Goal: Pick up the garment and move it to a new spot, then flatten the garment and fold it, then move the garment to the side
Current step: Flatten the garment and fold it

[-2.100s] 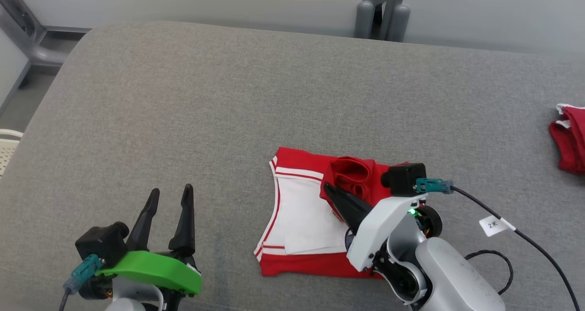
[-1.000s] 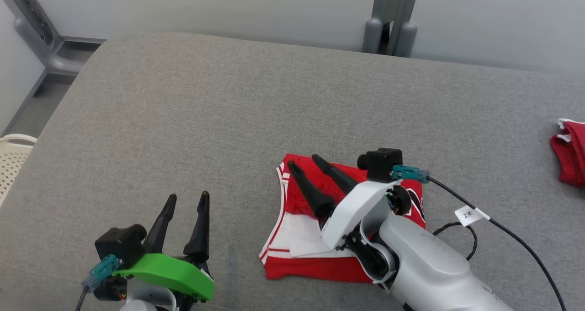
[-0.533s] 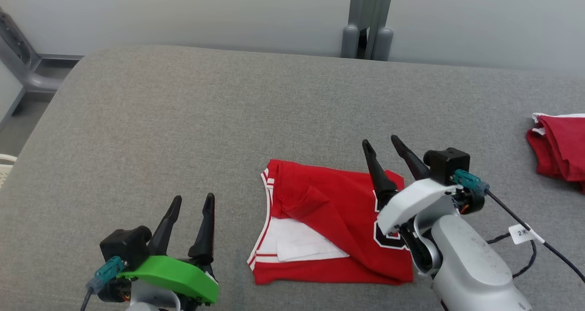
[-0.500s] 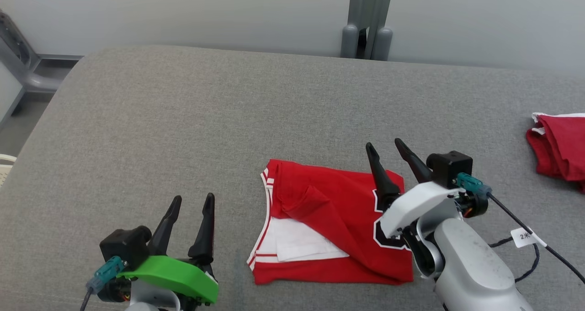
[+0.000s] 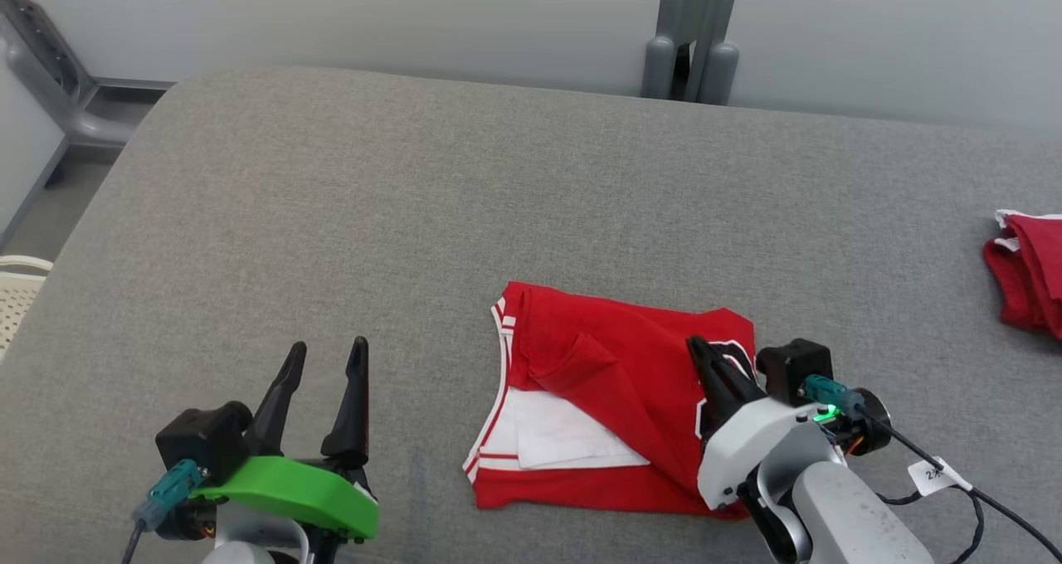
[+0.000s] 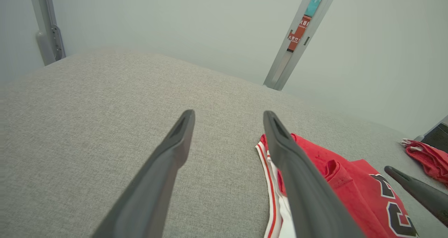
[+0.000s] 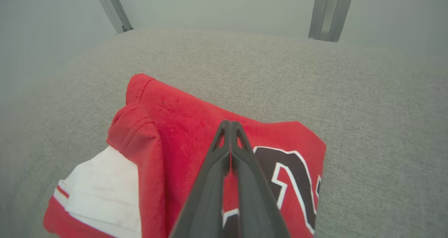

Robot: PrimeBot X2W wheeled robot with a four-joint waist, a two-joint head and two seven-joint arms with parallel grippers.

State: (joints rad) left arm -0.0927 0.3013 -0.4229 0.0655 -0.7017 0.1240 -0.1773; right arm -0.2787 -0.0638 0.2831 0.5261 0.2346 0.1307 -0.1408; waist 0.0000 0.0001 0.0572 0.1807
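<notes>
Garment (image 5: 614, 381): red jersey with white trim and a black numeral, lying folded on the grey counter (image 5: 415, 216).
Right pincer (image 5: 695, 347): closed, fingers pressed together, tips over the garment's right part beside the numeral; cannot tell whether it touches the cloth.
Left pincer (image 5: 328, 346): fingers spread apart, empty, well to the left of the garment.
Other red cloth (image 5: 1029, 274): well to the right of the garment.

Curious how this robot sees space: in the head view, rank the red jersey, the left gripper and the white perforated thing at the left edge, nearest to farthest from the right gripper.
1. Red jersey: beneath the right gripper.
2. Left gripper: left of the jersey.
3. White perforated thing: far left, past the table's edge.
</notes>
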